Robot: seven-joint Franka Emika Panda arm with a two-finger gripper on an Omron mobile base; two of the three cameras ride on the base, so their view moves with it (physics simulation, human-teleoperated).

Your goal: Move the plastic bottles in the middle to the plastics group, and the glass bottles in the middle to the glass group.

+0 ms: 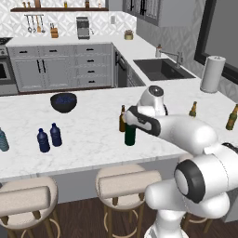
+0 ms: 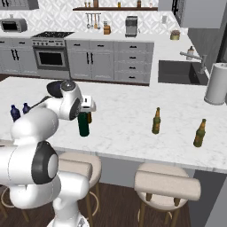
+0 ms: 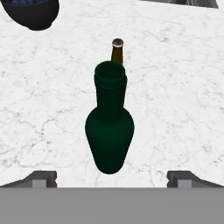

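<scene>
My gripper (image 3: 112, 178) hangs wide open over the tall dark green bottle (image 3: 109, 131), its two fingertips (image 3: 41, 178) showing at the lower left and lower right of the hand view with the bottle between them, untouched by either. Just behind the green bottle in that view I can see the neck and cap of the slimmer brown bottle (image 3: 117, 53), mostly hidden by it. In the left base view the green bottle (image 1: 130, 135) stands upright near the middle of the frame, on the marble counter (image 1: 93, 135), partly covered by the hand, with the brown bottle (image 1: 122, 119) just beside it to the left.

At the left of that view two dark blue bottles (image 1: 49, 137) stand side by side, and a pale teal bottle (image 1: 3, 140) sits at the left edge. A dark bowl (image 1: 63, 102) rests on the counter further up the frame.

To the right, two beer-type bottles stand well apart: both olive green (image 2: 156, 120) with orange-brown labels. A white paper-towel roll (image 2: 216, 84) stands beyond them, by the sink (image 2: 177, 72).
</scene>
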